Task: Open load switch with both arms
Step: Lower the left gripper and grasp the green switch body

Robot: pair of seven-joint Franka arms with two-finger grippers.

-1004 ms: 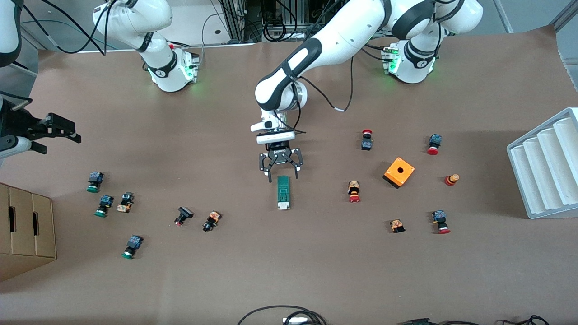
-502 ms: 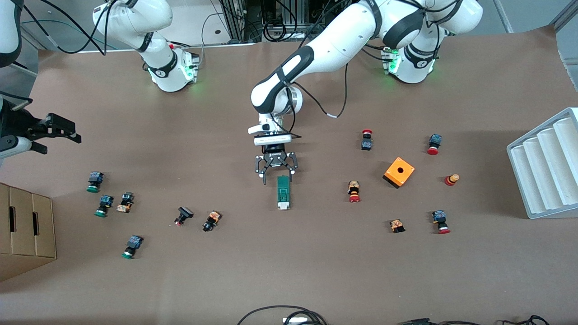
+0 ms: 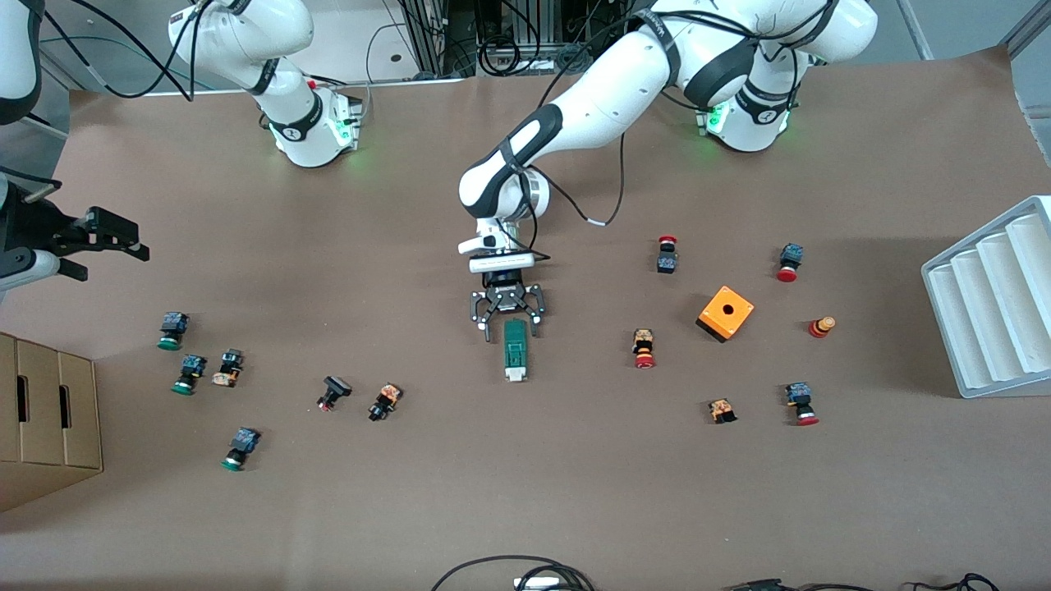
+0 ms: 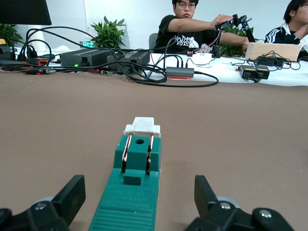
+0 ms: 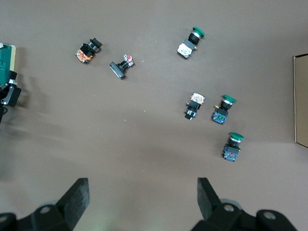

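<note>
The load switch (image 3: 515, 350) is a narrow dark-green block with a white end piece, lying flat mid-table. Its white end points toward the front camera. My left gripper (image 3: 511, 326) is open and low over the switch's green end, one finger on each side, touching nothing. In the left wrist view the load switch (image 4: 135, 185) runs between the spread fingers of the left gripper (image 4: 138, 190). My right gripper (image 3: 123, 242) waits open, up over the table at the right arm's end. In its wrist view the right gripper (image 5: 143, 190) holds nothing.
An orange cube with a hole (image 3: 726, 313) and several red push buttons (image 3: 644, 348) lie toward the left arm's end. Several green-capped buttons (image 3: 189, 373) lie toward the right arm's end. A white rack (image 3: 998, 295) and a cardboard box (image 3: 45, 419) stand at the table's ends.
The left gripper has come down and toward the load switch, so its open fingers now flank the green end. The right arm has not moved.
</note>
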